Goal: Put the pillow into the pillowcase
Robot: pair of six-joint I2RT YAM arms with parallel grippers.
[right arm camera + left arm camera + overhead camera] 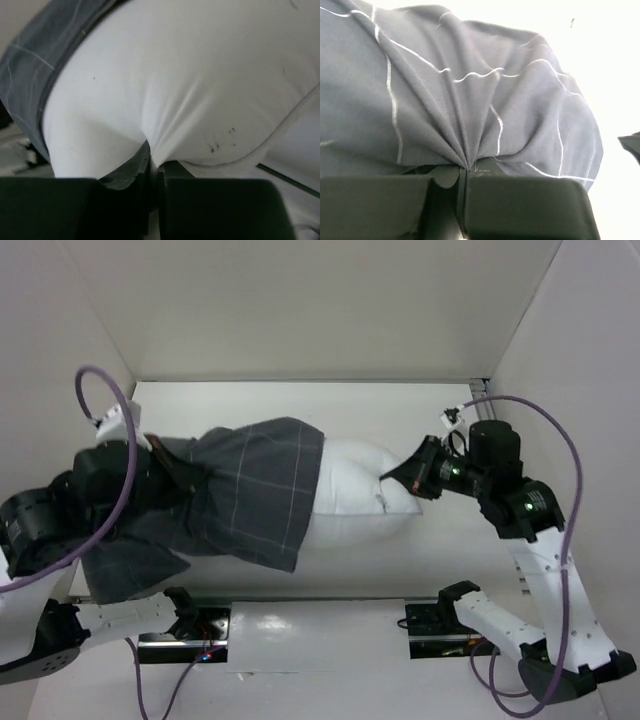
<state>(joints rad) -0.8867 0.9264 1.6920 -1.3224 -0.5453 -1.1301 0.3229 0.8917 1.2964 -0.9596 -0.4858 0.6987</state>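
Observation:
The white pillow (pixel 362 492) is held up above the table's middle, its left part inside the dark grey grid-lined pillowcase (pixel 255 490). My left gripper (pixel 178 472) is shut on a bunched fold of the pillowcase (pixel 465 115) at its left end; the pleats run into the closed jaws (pixel 464 171). My right gripper (pixel 398 478) is shut on the pillow's right end, pinching white fabric (pixel 190 90) between its fingertips (pixel 153 162). The pillowcase's open edge (pixel 30 75) shows at the left of the right wrist view.
White walls enclose the table on the back, left and right. A loose flap of the pillowcase (pixel 135 565) hangs below the left gripper near the front edge. The arm bases (pixel 430 625) sit at the near edge.

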